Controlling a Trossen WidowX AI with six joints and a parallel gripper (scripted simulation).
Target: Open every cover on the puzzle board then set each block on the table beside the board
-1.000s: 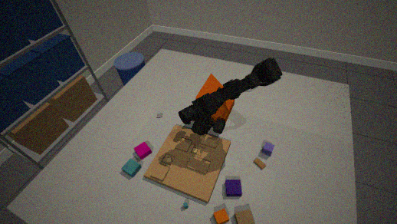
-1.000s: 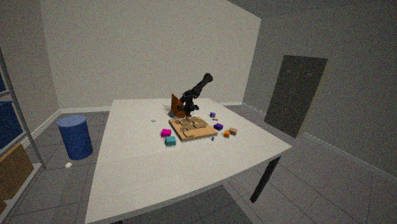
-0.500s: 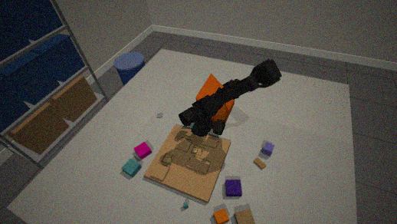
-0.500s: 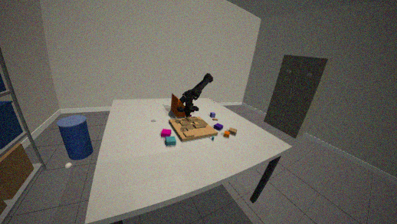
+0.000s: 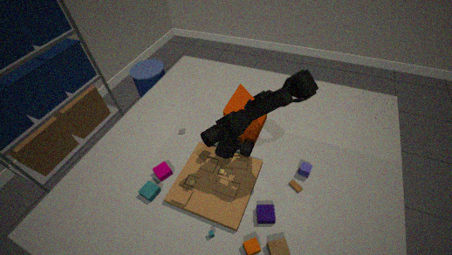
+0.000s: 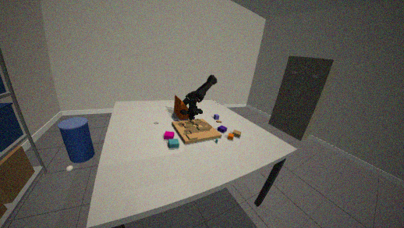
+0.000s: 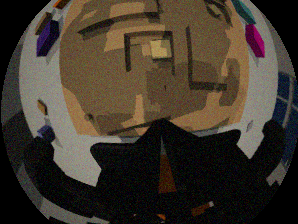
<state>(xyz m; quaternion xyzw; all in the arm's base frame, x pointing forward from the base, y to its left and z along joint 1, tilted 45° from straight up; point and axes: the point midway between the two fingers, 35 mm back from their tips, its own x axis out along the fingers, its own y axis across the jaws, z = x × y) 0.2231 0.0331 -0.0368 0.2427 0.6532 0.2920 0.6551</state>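
The wooden puzzle board (image 5: pixel 209 211) (image 6: pixel 203 137) (image 7: pixel 72 112) lies mostly in the arm's shadow; dark grooves and flat cover pieces show on it. A pale square (image 5: pixel 222 171) (image 7: pixel 160 49) shows near its middle; cover states and well contents are hard to tell. My gripper (image 7: pixel 158 120) (image 6: pixel 192 117) is shut and empty above the board's back edge. A magenta block (image 5: pixel 162 170) (image 6: pixel 168 135) (image 7: pixel 255 41) and a teal block (image 5: pixel 149 190) (image 6: pixel 173 143) rest left of the board. A purple block (image 5: pixel 265 213) (image 6: pixel 222 129) (image 7: pixel 47 38) and a lavender block (image 5: pixel 305 168) (image 6: pixel 216 116) rest to its right.
An orange panel (image 5: pixel 239 99) (image 6: pixel 179 108) stands behind the board by the arm. An orange block (image 5: pixel 251 245), a tan block (image 5: pixel 278 246), a small tan piece (image 5: pixel 295 186) and a tiny teal piece (image 5: pixel 211 234) lie around the board. A small grey piece (image 5: pixel 181 131) lies back left.
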